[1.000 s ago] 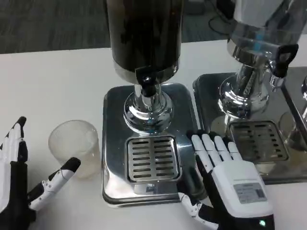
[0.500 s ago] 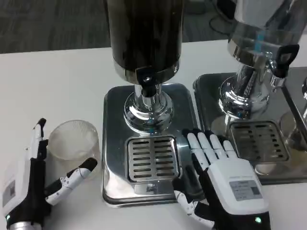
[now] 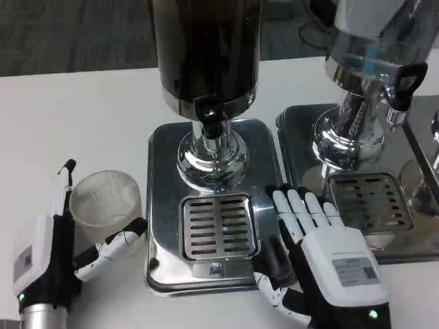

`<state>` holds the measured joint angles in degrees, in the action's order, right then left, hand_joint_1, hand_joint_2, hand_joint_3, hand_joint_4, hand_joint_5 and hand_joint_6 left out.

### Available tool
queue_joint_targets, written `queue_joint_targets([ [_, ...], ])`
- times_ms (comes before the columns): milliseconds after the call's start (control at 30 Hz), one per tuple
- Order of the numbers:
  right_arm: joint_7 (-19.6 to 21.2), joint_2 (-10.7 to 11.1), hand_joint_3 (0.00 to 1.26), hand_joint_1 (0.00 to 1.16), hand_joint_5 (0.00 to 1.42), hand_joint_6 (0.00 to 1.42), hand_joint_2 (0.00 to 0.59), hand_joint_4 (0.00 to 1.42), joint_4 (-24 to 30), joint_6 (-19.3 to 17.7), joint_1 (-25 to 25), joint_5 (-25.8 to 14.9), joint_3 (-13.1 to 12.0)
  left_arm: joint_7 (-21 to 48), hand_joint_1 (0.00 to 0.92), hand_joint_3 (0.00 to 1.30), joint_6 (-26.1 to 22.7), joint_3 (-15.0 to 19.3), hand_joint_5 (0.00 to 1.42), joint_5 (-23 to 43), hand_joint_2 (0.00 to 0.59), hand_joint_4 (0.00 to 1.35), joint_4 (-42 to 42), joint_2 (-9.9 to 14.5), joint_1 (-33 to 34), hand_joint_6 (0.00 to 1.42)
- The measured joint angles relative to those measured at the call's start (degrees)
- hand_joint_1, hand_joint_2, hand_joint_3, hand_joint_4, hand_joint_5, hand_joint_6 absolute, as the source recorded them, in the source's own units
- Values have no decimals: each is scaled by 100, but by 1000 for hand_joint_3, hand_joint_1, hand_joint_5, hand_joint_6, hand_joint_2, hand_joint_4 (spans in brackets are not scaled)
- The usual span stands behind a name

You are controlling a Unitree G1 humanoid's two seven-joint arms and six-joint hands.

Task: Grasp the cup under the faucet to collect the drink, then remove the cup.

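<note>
A clear ribbed plastic cup [image 3: 106,205] stands on the white table, left of the steel drip tray [image 3: 159,205] and not under the faucet [image 3: 210,118] of the dark drink dispenser [image 3: 206,51]. My left hand [image 3: 55,253] is around the cup from the near side, fingers spread, one finger along its left side and the thumb near its right front; contact is unclear. My right hand [image 3: 322,264] rests flat on the right part of the tray beside the slotted grate [image 3: 219,226], fingers straight, holding nothing.
A second dispenser [image 3: 370,62] with its own drip tray [image 3: 295,130] and grate [image 3: 370,202] stands to the right. The table's far edge runs across the top left, with dark floor behind it.
My left hand has turned edge-on and moved right and forward, closing in around the cup. The right hand has barely shifted. The cup has stayed in place.
</note>
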<state>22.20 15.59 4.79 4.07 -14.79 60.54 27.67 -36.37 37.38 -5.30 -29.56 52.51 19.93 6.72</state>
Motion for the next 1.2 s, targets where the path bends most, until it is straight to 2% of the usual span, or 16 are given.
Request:
queue_joint_targets([
  [67,0,13,11,393,0,39,419,0,19,13,-17,1,-13,-89,285,48,22,-32,405,-6,40,104,80,-1,74,396],
  [200,-1,23,14,393,0,43,419,0,27,24,-54,-1,-47,-387,350,203,121,-102,644,-51,55,315,235,-5,217,781],
  [333,-22,23,14,393,0,50,419,0,46,24,-53,-6,-52,-574,375,278,151,-250,735,-97,66,434,324,-7,380,910],
  [533,-58,23,15,401,0,81,427,0,46,25,-42,-33,-69,-790,401,360,192,-297,819,-184,76,522,423,-6,411,1004],
  [700,-85,22,15,403,0,96,428,0,46,24,-19,-113,-72,-1061,435,406,205,-390,826,-263,87,560,466,-6,410,1027],
  [767,-128,22,15,404,0,99,428,0,46,25,-10,-127,-74,-1282,444,416,151,-453,823,-383,88,560,462,-5,397,1018],
  [900,-154,63,15,405,0,102,428,0,46,24,-3,-132,-97,-2150,450,441,-283,-633,824,-854,94,585,267,-17,248,1023],
  [1200,-192,48,26,387,0,107,428,0,91,24,0,-146,-146,-2310,477,481,-320,-713,875,-872,98,625,262,-17,242,1079],
])
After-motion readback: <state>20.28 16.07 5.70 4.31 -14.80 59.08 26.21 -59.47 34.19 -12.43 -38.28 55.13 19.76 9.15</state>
